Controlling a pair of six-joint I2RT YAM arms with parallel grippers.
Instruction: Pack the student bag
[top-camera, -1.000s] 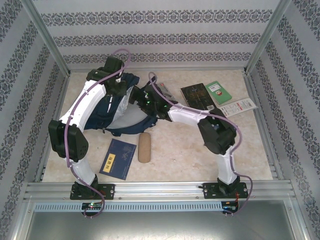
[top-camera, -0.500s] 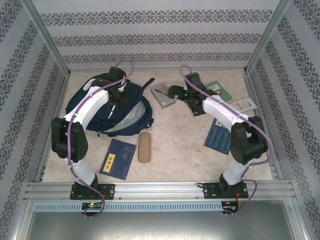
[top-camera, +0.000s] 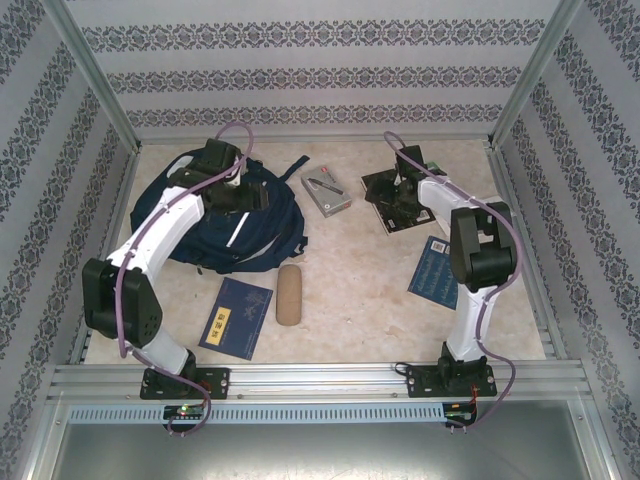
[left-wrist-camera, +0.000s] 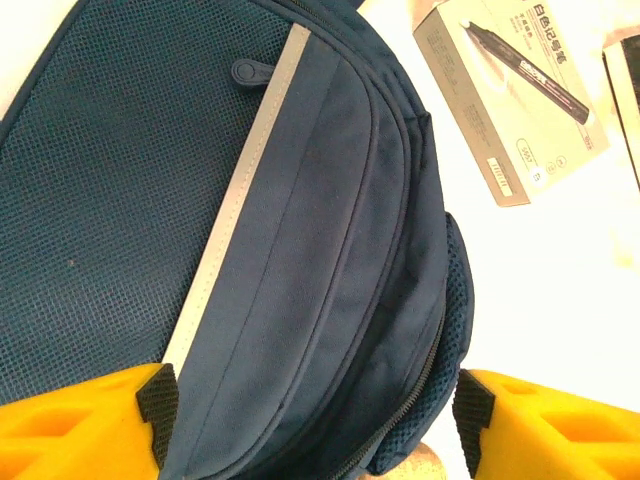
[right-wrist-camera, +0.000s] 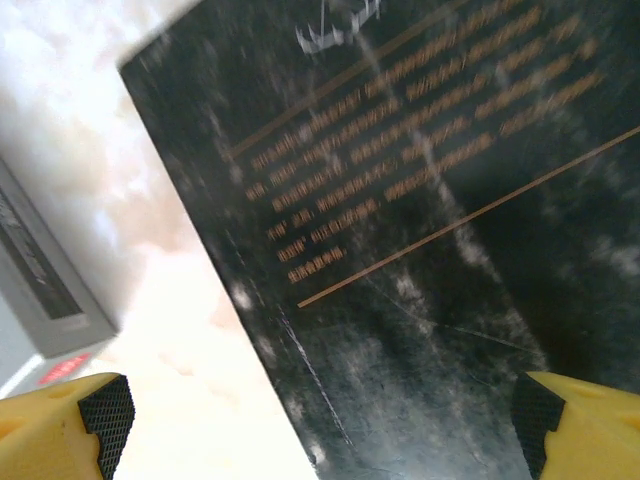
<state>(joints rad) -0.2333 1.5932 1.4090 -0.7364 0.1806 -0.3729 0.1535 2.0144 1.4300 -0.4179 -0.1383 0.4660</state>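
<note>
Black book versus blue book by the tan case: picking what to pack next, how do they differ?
The black book bears gold lettering and lies far right under the right end effector; the blue book has a yellow label and lies near left. Both lie flat.

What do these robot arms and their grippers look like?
Both the left arm and right arm have white shells with bulky black joints and a purple cable looping alongside. The left gripper and right gripper have chunky yellow fingers tipped with black ribbed pads.
</note>
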